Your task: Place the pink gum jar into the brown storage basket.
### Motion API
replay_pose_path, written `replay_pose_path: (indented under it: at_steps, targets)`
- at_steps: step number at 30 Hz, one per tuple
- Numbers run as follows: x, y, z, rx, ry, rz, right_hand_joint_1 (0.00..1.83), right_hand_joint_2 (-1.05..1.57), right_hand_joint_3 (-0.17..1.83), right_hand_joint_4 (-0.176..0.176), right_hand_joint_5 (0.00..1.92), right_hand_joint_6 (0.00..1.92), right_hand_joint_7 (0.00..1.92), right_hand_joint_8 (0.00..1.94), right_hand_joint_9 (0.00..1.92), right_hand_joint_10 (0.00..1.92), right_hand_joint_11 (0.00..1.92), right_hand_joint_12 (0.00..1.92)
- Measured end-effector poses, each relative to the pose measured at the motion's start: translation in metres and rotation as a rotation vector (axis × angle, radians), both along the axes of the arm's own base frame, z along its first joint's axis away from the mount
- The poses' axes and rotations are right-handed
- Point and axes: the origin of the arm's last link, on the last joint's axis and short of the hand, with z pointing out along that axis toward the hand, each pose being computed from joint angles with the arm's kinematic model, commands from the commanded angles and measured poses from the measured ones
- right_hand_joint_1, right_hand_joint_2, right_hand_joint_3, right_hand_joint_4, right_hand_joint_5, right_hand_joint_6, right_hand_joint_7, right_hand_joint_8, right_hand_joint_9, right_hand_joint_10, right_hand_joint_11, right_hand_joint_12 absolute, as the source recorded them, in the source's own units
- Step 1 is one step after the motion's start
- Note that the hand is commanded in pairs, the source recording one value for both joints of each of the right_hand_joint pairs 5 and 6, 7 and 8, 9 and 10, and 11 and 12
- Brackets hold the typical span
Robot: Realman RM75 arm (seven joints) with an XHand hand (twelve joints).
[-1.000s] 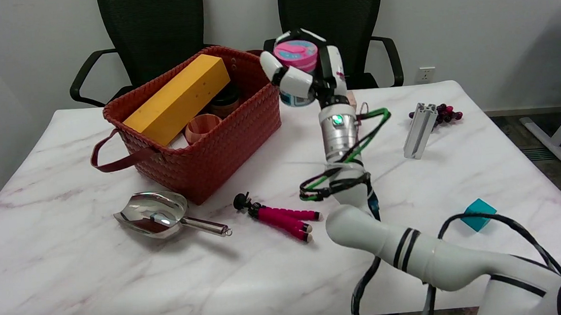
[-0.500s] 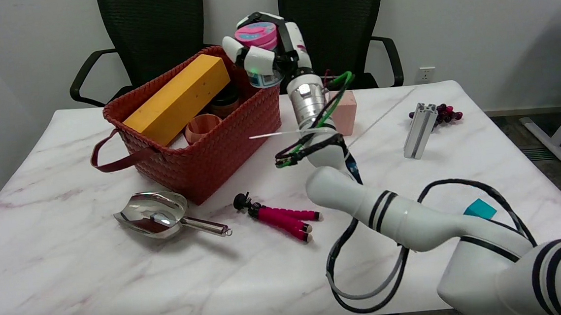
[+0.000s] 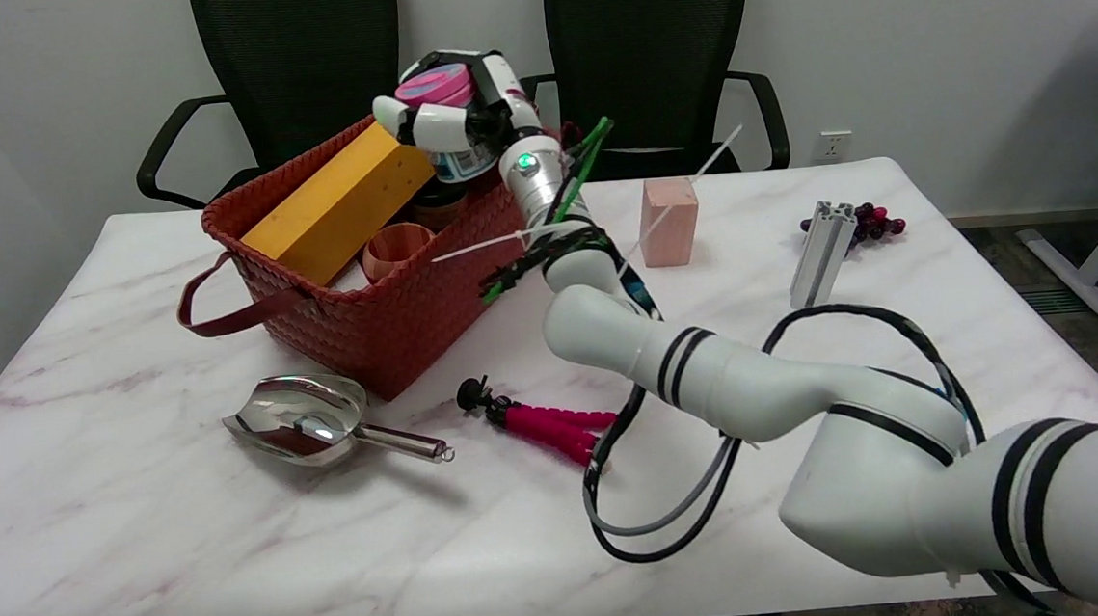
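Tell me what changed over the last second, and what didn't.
The right hand carried the pink gum jar leftward from above the table until it hangs over the brown storage basket, holding it throughout. The arm's swing uncovered the pink block and hid the teal cube. The yellow box, scoop, tripod and aluminium bar stayed put.

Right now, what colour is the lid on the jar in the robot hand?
Pink, with a lighter patch on top: the lid shows best in the head view.
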Motion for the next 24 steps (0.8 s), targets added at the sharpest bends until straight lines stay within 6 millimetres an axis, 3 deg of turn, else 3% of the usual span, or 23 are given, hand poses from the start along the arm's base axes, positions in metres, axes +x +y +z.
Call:
replay_pose_path:
  at_steps: [15,18,20,21,23,24]
  targets:
    - [-0.008,-0.023,-0.021,0.046,0.094,-0.137,1.23,0.62,1.29,0.000,1.22,1.22,1.26,1.26,1.09,1.09,0.90,0.90]
    - [-0.009,-0.025,-0.022,0.049,0.103,-0.155,1.22,0.57,1.23,0.000,1.01,1.01,1.21,1.21,0.96,0.96,0.69,0.69]
    - [-0.010,-0.026,-0.022,0.049,0.107,-0.165,1.21,0.49,1.24,0.000,0.85,0.85,1.13,1.13,0.74,0.74,0.40,0.40]
    - [-0.010,-0.027,-0.022,0.049,0.108,-0.169,1.21,0.44,1.20,0.000,0.65,0.65,1.00,1.00,0.51,0.51,0.28,0.28]
    - [-0.011,-0.028,-0.021,0.049,0.109,-0.180,1.20,0.31,1.25,0.000,0.30,0.30,0.78,0.78,0.36,0.36,0.17,0.17]
    - [-0.012,-0.028,-0.021,0.049,0.109,-0.184,1.18,0.13,1.35,0.000,0.11,0.11,0.52,0.52,0.26,0.26,0.08,0.08]
